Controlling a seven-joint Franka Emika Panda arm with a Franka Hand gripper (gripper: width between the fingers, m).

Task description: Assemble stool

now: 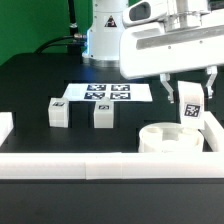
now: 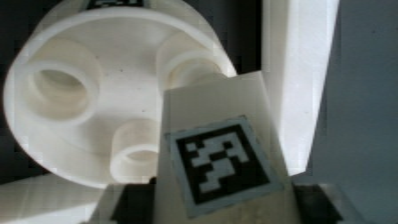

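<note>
My gripper (image 1: 190,103) is shut on a white leg block (image 1: 190,106) with a black-and-white tag, holding it upright just above the round seat (image 1: 172,138) at the exterior view's right, near the front rail. In the wrist view the held leg block (image 2: 222,140) fills the foreground, tag facing the camera, with a finger (image 2: 128,200) on either side. Behind it lies the seat (image 2: 107,95), showing round holes in its face. Two more leg blocks (image 1: 58,113) (image 1: 102,115) stand on the black table left of the seat.
The marker board (image 1: 105,93) lies flat on the table behind the loose leg blocks. A long white border rail (image 1: 100,163) runs along the front, another (image 1: 5,128) at the exterior view's left. The arm's white base (image 1: 100,35) stands at the back.
</note>
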